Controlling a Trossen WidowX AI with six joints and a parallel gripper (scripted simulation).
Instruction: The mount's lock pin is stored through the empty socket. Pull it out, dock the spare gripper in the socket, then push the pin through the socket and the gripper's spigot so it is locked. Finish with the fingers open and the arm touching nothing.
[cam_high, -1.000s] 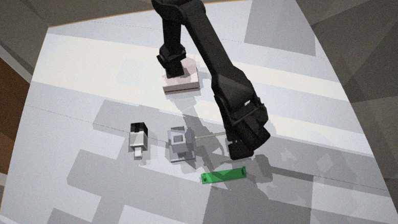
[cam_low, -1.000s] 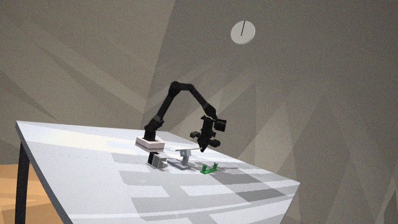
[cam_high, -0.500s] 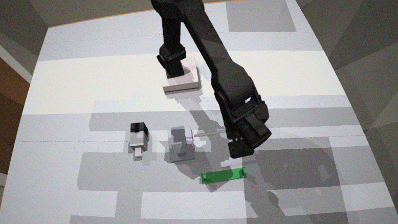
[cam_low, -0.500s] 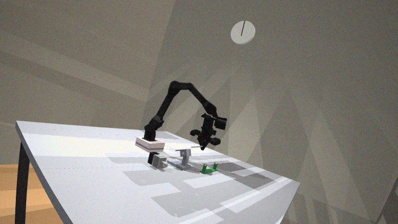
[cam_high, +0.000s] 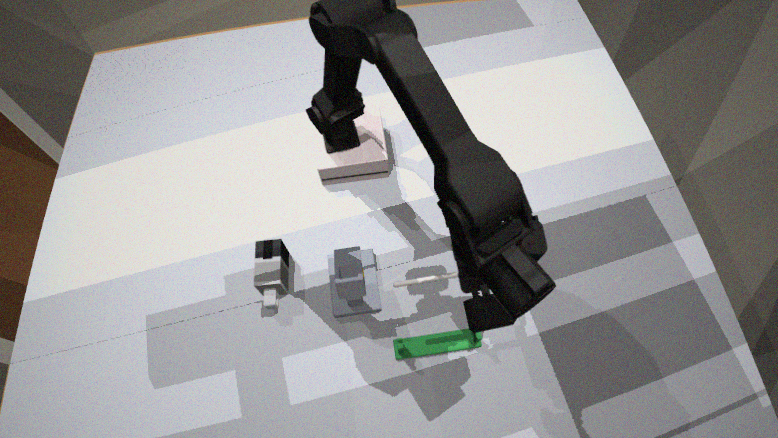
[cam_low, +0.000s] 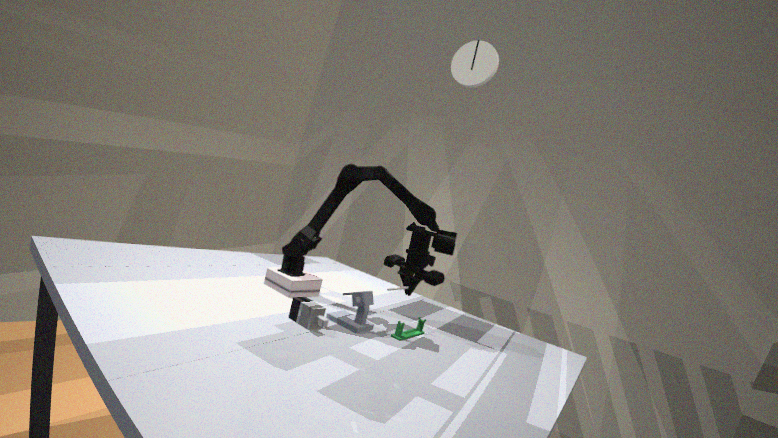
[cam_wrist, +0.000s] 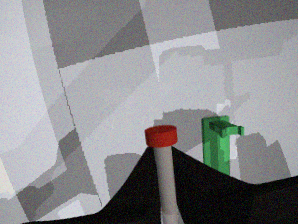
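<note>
Gripping the lock pin tight, the gripper hangs above the green cradle (pin sticking out sideways toward the mount), clear of the socket.

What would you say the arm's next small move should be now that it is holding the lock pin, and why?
Probably carry the lock pin on toward the green cradle and lower it there. The gripper is shut on the pin, which is out of the mount, and the spare gripper lies undocked, so the fingers must be freed first.
</note>
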